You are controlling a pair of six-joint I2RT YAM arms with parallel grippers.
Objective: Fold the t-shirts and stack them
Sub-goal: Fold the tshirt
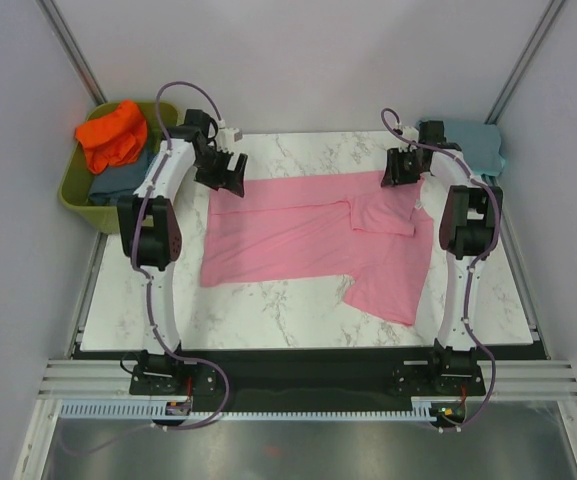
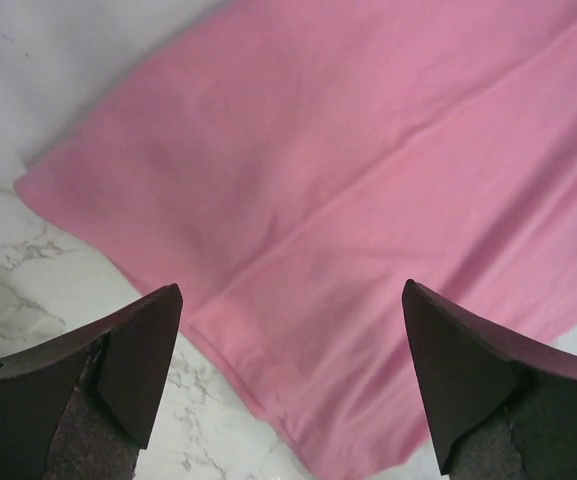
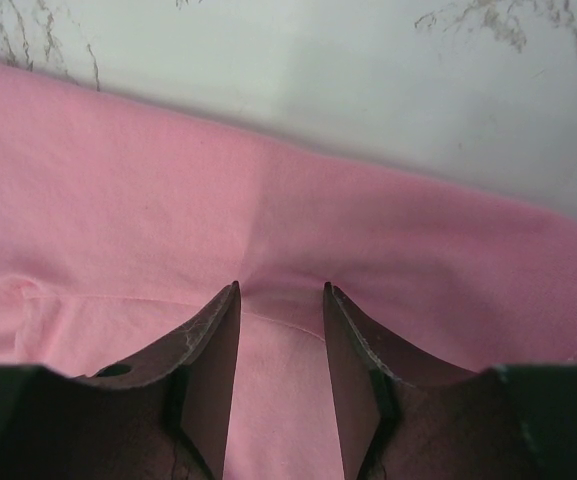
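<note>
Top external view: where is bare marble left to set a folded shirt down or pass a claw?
Widest free patch: the near strip between the pink t-shirt and the front edge of the table. A narrower band runs along the far edge between the left claw and right claw. Crowded: the far right corner, under the turquoise t-shirt.

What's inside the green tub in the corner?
An orange t-shirt sits on top in the green tub, with a grey-blue t-shirt under it. Anything deeper is covered by them.

Pink t-shirt (image 1: pixel 298 235) on marble table (image 1: pixel 268 312), left pincer (image 1: pixel 232 178) and right pincer (image 1: pixel 400 172) at its far corners
</note>
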